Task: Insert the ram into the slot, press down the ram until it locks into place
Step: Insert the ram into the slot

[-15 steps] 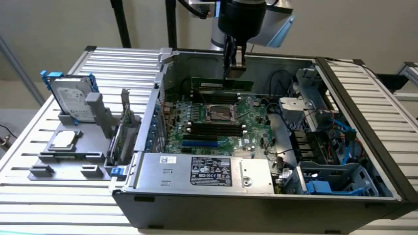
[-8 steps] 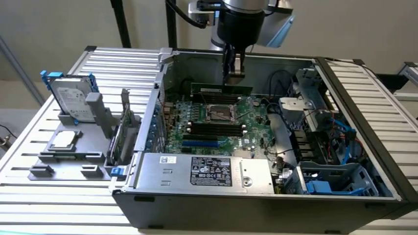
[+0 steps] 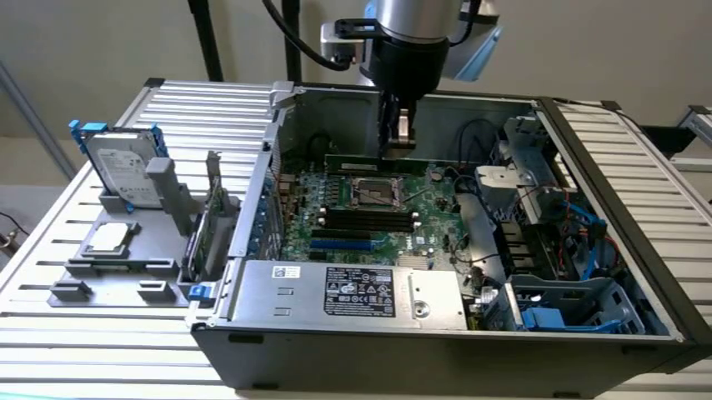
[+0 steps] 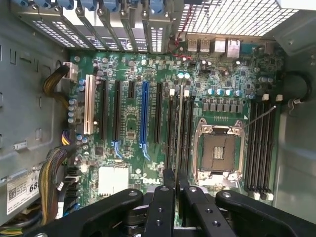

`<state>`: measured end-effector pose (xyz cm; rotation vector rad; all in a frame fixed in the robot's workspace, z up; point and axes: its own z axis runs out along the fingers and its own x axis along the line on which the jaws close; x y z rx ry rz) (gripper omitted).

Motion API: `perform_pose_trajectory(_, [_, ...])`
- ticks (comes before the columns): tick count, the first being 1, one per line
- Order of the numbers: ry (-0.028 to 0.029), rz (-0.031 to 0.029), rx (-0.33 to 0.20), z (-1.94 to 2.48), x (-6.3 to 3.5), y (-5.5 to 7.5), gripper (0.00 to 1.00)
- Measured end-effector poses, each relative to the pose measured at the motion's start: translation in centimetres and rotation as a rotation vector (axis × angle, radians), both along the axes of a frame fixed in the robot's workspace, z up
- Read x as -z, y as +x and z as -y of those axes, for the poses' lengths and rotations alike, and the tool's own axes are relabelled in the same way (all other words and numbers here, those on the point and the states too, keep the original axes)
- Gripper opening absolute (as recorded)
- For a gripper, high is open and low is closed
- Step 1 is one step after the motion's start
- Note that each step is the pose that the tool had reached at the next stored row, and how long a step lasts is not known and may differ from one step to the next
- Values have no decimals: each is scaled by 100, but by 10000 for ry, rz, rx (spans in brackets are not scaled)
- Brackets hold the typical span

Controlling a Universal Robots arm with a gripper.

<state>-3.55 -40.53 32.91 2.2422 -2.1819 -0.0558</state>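
Observation:
My gripper (image 3: 398,148) hangs inside the open computer case, shut on the ram (image 3: 373,164), a thin green stick held level above the motherboard (image 3: 439,200). In the wrist view the fingers (image 4: 167,197) are pinched together and the ram (image 4: 178,133) appears edge-on as a thin pale line. It runs along the black memory slots (image 4: 171,128) between the blue slot (image 4: 144,113) and the CPU socket (image 4: 219,150), still raised above them. The same black slots (image 3: 368,219) lie on the near side of the CPU socket (image 3: 378,192) in the exterior view. Whether any slot holds a stick I cannot tell.
A second bank of black slots (image 4: 261,143) lies past the CPU socket. The power supply (image 3: 345,292) fills the case's near side, and a drive cage with cables (image 3: 556,250) its right. A hard drive (image 3: 122,167), a chip (image 3: 109,237) and a card (image 3: 212,225) stand on fixtures left of the case.

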Motion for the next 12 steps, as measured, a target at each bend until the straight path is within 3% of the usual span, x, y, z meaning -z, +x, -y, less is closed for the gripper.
perform_pose_trajectory(5, [-1, 0, 1, 48, 91, 0, 13])
perform_pose_trajectory(12, [0, 0, -1, 60, 218, -4, 13])
